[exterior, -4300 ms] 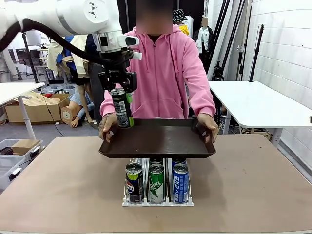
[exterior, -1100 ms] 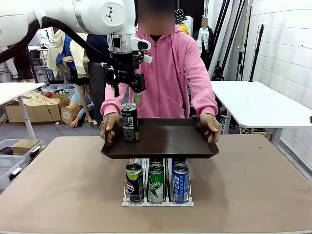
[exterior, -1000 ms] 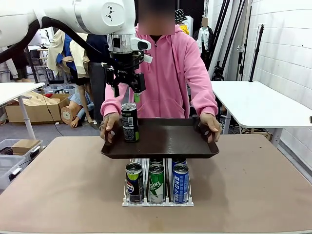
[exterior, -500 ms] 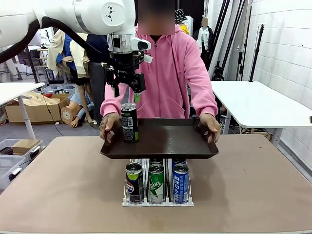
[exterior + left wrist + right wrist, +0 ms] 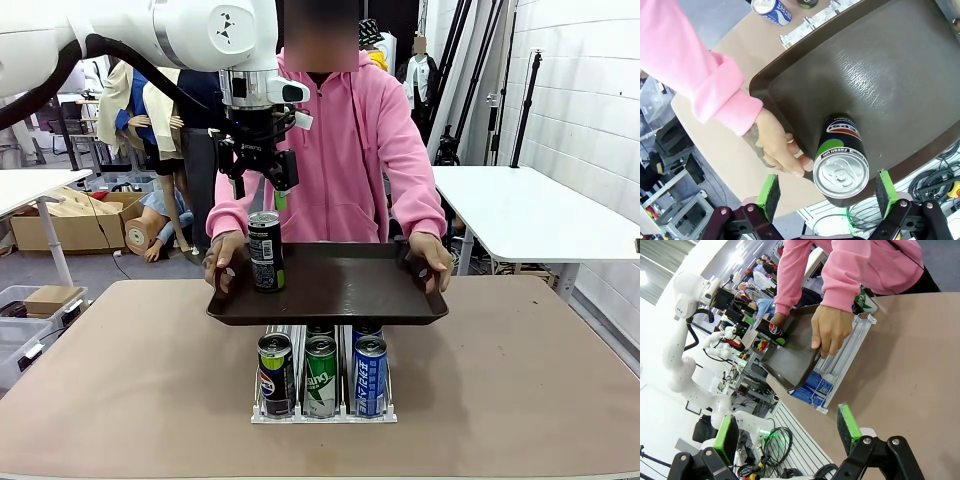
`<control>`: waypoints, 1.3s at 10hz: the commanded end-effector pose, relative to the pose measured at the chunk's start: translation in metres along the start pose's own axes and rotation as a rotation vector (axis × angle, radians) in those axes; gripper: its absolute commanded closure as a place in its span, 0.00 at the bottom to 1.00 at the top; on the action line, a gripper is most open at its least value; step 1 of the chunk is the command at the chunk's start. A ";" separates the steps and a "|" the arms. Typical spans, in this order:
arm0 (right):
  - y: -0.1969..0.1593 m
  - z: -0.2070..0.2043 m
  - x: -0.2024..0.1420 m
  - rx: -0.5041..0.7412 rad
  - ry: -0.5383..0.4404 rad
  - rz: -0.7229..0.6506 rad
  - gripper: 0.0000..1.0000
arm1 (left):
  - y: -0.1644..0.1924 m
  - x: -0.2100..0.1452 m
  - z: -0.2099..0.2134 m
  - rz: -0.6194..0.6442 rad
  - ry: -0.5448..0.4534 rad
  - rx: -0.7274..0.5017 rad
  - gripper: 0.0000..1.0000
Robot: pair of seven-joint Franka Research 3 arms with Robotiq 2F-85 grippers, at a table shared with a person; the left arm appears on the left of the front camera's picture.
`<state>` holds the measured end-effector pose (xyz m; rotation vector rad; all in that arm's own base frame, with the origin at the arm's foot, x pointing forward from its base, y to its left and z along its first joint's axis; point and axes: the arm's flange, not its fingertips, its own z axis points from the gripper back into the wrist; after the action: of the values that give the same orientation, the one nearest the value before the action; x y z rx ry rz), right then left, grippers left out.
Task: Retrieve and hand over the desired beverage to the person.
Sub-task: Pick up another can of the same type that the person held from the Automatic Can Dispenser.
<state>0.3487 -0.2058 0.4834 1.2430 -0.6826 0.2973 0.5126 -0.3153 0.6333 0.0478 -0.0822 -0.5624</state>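
The tabletop [image 5: 120, 380] runs across to the person [image 5: 350, 130], who stands at its far edge in a pink hooded top and holds a dark tray [image 5: 345, 292] level above it, one hand [image 5: 222, 262] on each short end. Under the tray's near edge, about the middle of the tabletop, a rack [image 5: 322, 412] holds three rows of cans.

The chosen can [image 5: 265, 250] stands upright at the tray's left end, just beside the thumb of the hand gripping that end (in the left wrist view the fingertips curl over the rim nearly touching the can's base).

The left fingers [image 5: 769, 196] hang straight above it, spread wide and holding nothing. From above, the silver lid sits between the two green pads, nearer one than the other, and in the front view there is clear air between the pads and the can top. The can's long axis runs along the fingers' own line, so a straight rise looks the safest way out; a sideways drift could clip the rim and tip it.

The right fingers [image 5: 726, 439] are also wide open and empty, high above the tabletop and well apart from the tray, so the left arm is much the nearer.
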 end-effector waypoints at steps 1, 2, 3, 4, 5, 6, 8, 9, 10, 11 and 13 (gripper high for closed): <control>0.000 -0.001 -0.001 0.017 -0.015 0.010 0.00 | 0.000 0.001 0.002 0.001 -0.010 -0.002 0.00; 0.000 -0.001 -0.001 0.017 -0.015 0.010 0.00 | 0.000 0.000 0.000 0.000 0.000 0.000 0.00; 0.000 -0.001 -0.001 0.017 -0.015 0.010 0.00 | 0.001 -0.007 0.007 0.016 -0.021 -0.022 0.00; 0.000 -0.001 -0.001 0.017 -0.015 0.010 0.00 | 0.001 -0.016 0.015 0.028 -0.049 -0.045 0.00; 0.000 -0.001 -0.001 0.017 -0.015 0.010 0.00 | 0.002 -0.027 0.024 0.041 -0.080 -0.064 0.00; 0.000 -0.001 -0.001 0.017 -0.015 0.010 0.00 | 0.005 -0.045 0.036 0.057 -0.128 -0.092 0.00; 0.000 -0.001 -0.001 0.017 -0.015 0.010 0.00 | 0.020 -0.080 0.051 0.110 -0.195 -0.135 0.00; 0.000 -0.001 -0.001 0.017 -0.015 0.010 0.00 | 0.034 -0.102 0.053 0.149 -0.227 -0.191 0.00; 0.000 -0.001 -0.001 0.017 -0.015 0.010 0.00 | 0.053 -0.120 0.055 0.191 -0.263 -0.232 0.00; 0.000 -0.001 -0.001 0.017 -0.015 0.010 0.00 | 0.072 -0.137 0.059 0.236 -0.302 -0.272 0.00; 0.000 -0.001 -0.001 0.017 -0.015 0.010 0.00 | 0.112 -0.173 0.069 0.275 -0.375 -0.389 0.00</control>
<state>0.3488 -0.2058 0.4831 1.2436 -0.6818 0.2971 0.4338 -0.1485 0.7081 -0.3697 -0.3024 -0.2816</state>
